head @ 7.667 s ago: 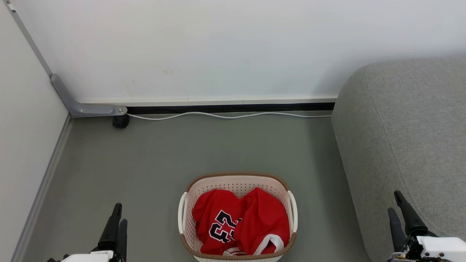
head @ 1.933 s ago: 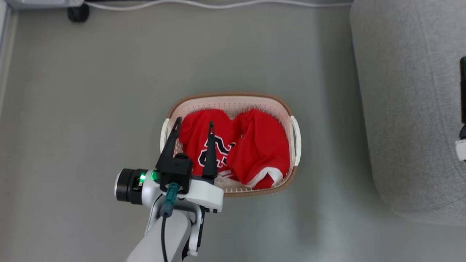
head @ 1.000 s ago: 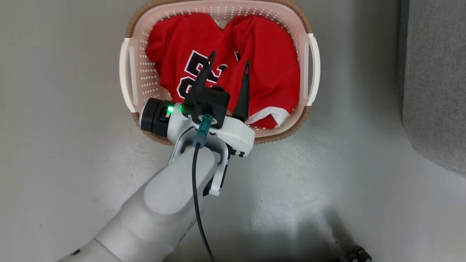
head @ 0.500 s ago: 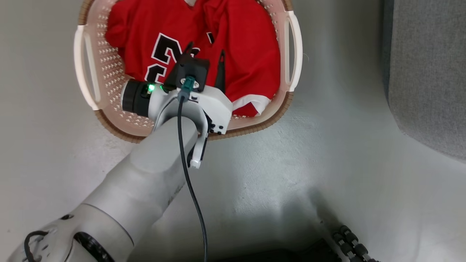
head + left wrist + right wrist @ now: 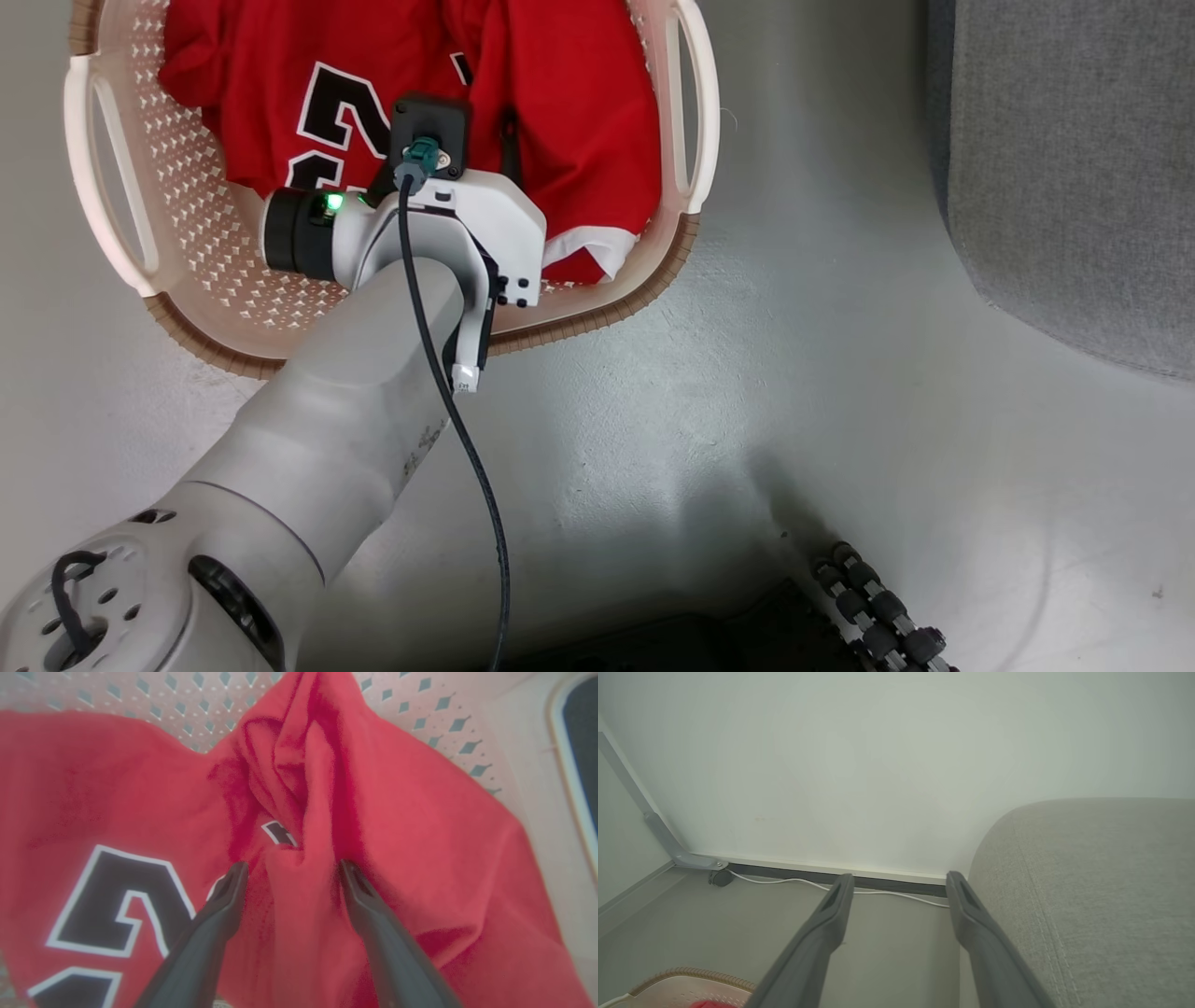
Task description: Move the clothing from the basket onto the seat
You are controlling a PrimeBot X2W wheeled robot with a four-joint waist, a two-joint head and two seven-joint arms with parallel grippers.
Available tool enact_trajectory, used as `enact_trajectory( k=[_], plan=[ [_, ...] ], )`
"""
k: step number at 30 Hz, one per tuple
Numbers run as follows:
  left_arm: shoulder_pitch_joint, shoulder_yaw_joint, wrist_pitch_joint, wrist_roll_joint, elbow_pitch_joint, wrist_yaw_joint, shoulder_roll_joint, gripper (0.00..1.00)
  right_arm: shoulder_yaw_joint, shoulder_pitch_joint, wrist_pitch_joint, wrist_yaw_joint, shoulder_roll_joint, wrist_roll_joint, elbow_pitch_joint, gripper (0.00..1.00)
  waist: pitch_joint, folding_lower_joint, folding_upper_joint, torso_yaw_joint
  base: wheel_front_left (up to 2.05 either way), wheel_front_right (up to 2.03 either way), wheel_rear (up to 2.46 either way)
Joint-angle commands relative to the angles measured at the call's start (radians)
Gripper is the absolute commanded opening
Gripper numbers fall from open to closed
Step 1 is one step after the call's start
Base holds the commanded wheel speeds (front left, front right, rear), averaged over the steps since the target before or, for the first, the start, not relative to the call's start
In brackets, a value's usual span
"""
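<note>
The left tool (image 5: 289,872) is held with its two dark fingers (image 5: 224,905) well apart, and nothing is clamped. The fingers are pointed down into the basket (image 5: 597,313), and a raised fold of the clothing (image 5: 303,788) is straddled by the tips. The tips are seen right at the cloth; whether they are pressed into it cannot be told. To one side of the fold the jersey (image 5: 271,112) is spread, with its black, white-edged number. To the other side the plain red garment (image 5: 579,103) is bunched, its white trim (image 5: 588,247) lying by the near wall of the basket. Both garments are contained in the basket, which is set on the grey floor (image 5: 747,420).

In the head view the tool is largely covered by its own white wrist (image 5: 467,215) and pale forearm (image 5: 355,392).

The seat (image 5: 1074,168) is found to the robot's right, well apart from the basket, with bare floor between them.

The right tool (image 5: 900,886) is held in the air with its fingers spread and nothing between them. It is aimed at the white wall (image 5: 878,765), beside the seat's rounded corner.
</note>
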Motion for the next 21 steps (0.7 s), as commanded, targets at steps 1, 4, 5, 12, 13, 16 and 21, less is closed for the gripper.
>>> enact_trajectory(
  k=[1, 4, 5, 12, 13, 16, 21],
  plan=[
    [-0.005, -0.008, 0.007, -0.021, -0.008, -0.002, -0.001, 1.00, 0.005, 0.033, -0.006, 0.007, -0.014, 0.003, -0.016, 1.00, 0.001, 0.0000, 0.0000, -0.003, 0.00, 0.00, 0.00],
    [-0.012, -0.046, 0.018, -0.054, -0.011, -0.005, -0.001, 0.00, 0.004, 0.034, -0.006, 0.007, -0.012, 0.002, -0.007, 1.00, -0.005, 0.0000, 0.0000, -0.003, 0.00, 0.00, 0.00],
    [-0.014, -0.057, 0.016, -0.059, -0.010, -0.004, -0.001, 0.00, 0.004, 0.034, -0.006, 0.007, -0.010, 0.001, -0.005, 1.00, -0.008, 0.0000, 0.0000, -0.003, 0.00, 0.00, 0.00],
    [0.004, -0.094, -0.014, -0.086, -0.035, 0.007, -0.001, 0.00, 0.003, 0.046, -0.006, 0.007, -0.007, 0.000, 0.020, 1.00, -0.052, 0.0000, 0.0000, 0.009, 0.00, 0.00, 0.00],
    [0.009, -0.097, -0.017, -0.086, -0.040, 0.006, -0.001, 0.00, 0.003, 0.050, -0.006, 0.007, -0.007, 0.000, 0.024, 1.00, -0.061, 0.0000, 0.0000, 0.011, 0.00, 0.00, 0.00],
    [0.023, -0.105, -0.024, -0.067, -0.056, 0.007, -0.001, 0.00, 0.004, 0.065, -0.006, 0.007, -0.006, -0.002, 0.036, 1.00, -0.093, 0.0000, 0.0000, 0.020, 0.00, 0.00, 0.00],
    [0.051, -0.111, -0.026, 0.002, -0.096, 0.012, -0.001, 0.00, 0.002, 0.097, -0.006, 0.007, -0.010, -0.005, 0.064, 1.00, -0.162, 0.0000, 0.0000, 0.045, 0.00, 0.00, 0.00]
  ],
)
